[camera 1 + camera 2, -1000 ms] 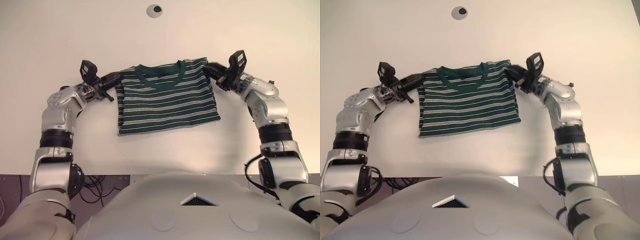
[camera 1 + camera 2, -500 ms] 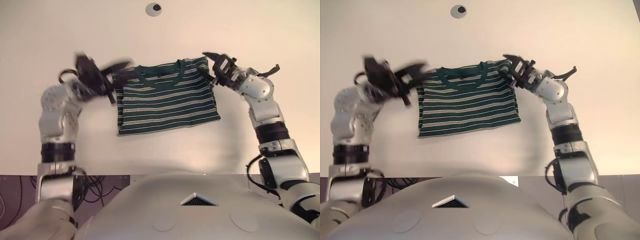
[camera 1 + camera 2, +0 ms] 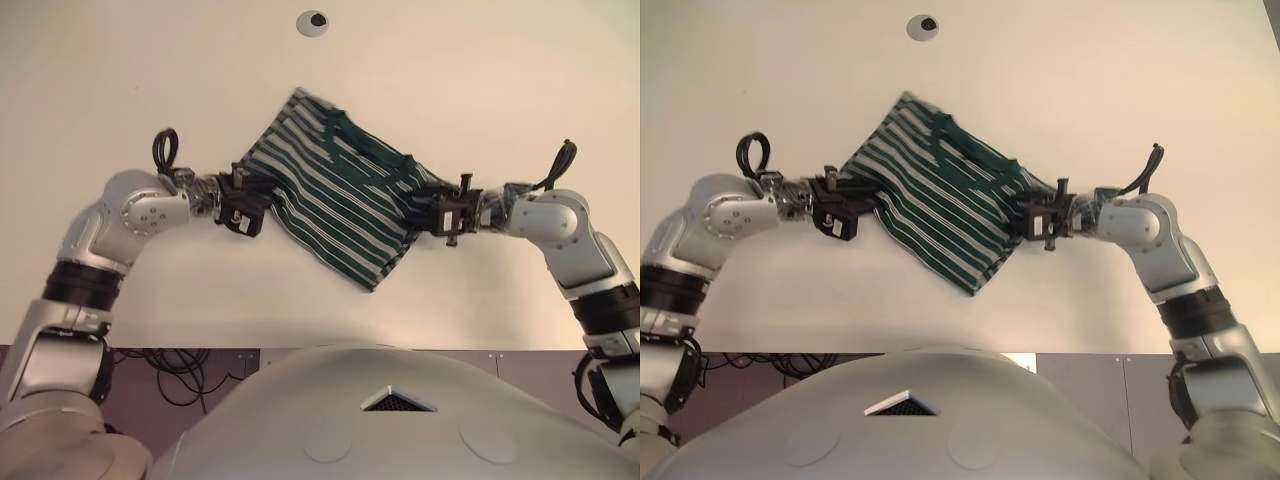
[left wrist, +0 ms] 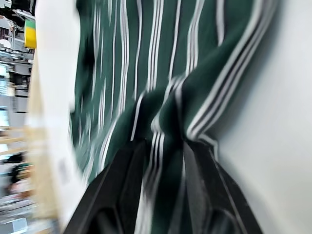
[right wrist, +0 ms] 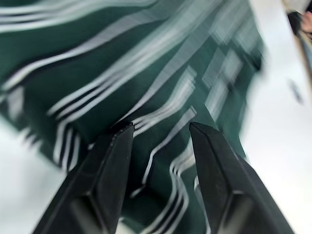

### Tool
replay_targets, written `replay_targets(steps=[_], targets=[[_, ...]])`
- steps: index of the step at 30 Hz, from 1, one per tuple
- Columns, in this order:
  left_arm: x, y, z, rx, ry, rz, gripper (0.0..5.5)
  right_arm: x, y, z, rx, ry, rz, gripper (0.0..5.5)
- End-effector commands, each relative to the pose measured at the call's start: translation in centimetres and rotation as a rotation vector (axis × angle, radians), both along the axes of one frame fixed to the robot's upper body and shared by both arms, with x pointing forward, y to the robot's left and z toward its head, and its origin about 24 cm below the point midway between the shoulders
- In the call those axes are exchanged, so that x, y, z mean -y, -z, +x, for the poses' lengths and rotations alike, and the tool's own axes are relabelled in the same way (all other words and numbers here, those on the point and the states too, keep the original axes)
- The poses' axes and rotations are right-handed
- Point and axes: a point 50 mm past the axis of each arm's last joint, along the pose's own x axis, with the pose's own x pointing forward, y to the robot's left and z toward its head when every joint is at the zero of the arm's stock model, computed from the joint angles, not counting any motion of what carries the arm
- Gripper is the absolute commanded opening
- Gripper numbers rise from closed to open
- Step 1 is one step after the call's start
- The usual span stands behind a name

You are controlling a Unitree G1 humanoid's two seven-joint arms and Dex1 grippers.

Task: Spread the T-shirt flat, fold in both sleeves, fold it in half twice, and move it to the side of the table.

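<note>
Both end effectors have hold of the T-shirt, a dark green one with thin white stripes, folded into a compact panel and turned cornerwise, so that one corner points away toward the far side of the worktop and the opposite corner points back toward the robot. The neckline shows on the upper right part of the cloth. On the left side of the garment the left end effector is pinched down on a bunched ridge of fabric; in the left wrist view its two black fingers sit close together with the striped cloth gathered between them. On the right side the right end effector grips the edge just below the neckline, and in the right wrist view its fingers stand on either side of a fold of the cloth that fills the gap between them. The shirt is pulled between the two arms, over the middle of the pale worktop; whether it is clear of the surface I cannot tell. A small round fitting is set into the worktop at its far side, well apart from the cloth, and dark cables hang below the near edge on the left
</note>
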Motion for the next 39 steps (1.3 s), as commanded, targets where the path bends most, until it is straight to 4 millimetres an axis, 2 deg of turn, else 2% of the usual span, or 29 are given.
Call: replay_targets(steps=[1,2,3,6,10,12,14,16,18,20,21,23,26,29,34,38,39], targets=[[-2.2,-1.3,4.1,0.402,0.263,0.343,1.34,-3.8,-3.4,-6.4,-0.325,-0.227,0.312,2.09],[-1.6,-1.8,4.2,0.449,0.306,0.299,1.34,-4.2,-4.1,-6.2,-0.322,-0.201,0.391,2.09],[-0.9,-2.5,4.2,0.503,0.350,0.246,1.34,-4.0,-4.8,-4.8,-0.281,-0.114,0.467,2.09],[-0.1,-4.2,4.2,0.602,0.395,0.116,1.34,-1.4,-5.8,-2.4,-0.225,0.091,0.551,2.09],[-0.1,-7.1,3.6,0.626,0.275,-0.263,1.34,1.8,-6.0,-2.1,-0.198,0.255,0.564,2.09],[-0.2,-8.3,1.8,0.573,0.169,-0.540,1.34,3.0,-5.6,-2.1,-0.177,0.304,0.540,2.09],[-1.2,-8.5,0.1,0.501,0.099,-0.642,1.34,4.2,-4.5,-2.4,-0.156,0.344,0.438,2.09],[-3.2,-6.6,-2.0,0.300,0.010,-0.620,1.34,5.6,-2.8,-3.4,-0.185,0.368,0.328,2.09],[-5.3,-3.2,-5.3,0.007,-0.102,-0.533,1.34,6.7,-1.7,-4.3,-0.198,0.367,0.247,2.09],[-7.0,0.0,-8.7,-0.223,-0.170,-0.414,1.34,6.9,-0.9,-4.9,-0.185,0.324,0.181,2.09],[-7.6,1.3,-10.2,-0.312,-0.184,-0.356,1.34,6.8,-0.5,-5.1,-0.171,0.289,0.143,2.09],[-7.9,2.7,-11.6,-0.393,-0.179,-0.293,1.53,6.6,0.4,-5.3,-0.147,0.237,0.086,2.11],[-7.2,4.3,-12.8,-0.462,-0.161,-0.289,1.80,5.7,1.9,-6.2,-0.154,0.151,0.054,2.39],[-6.4,5.7,-13.7,-0.499,-0.141,-0.295,2.10,3.8,2.6,-6.4,-0.085,0.049,0.065,2.80],[-4.1,6.8,-13.0,-0.455,-0.079,-0.321,2.10,2.3,3.9,-5.6,0.010,-0.017,0.029,2.80],[-3.1,7.5,-13.8,-0.517,-0.027,-0.319,2.10,1.9,4.4,-5.5,0.018,-0.040,0.020,2.80],[-3.0,7.6,-14.0,-0.531,-0.023,-0.319,1.88,1.7,4.5,-5.5,0.016,-0.050,0.017,2.60]])
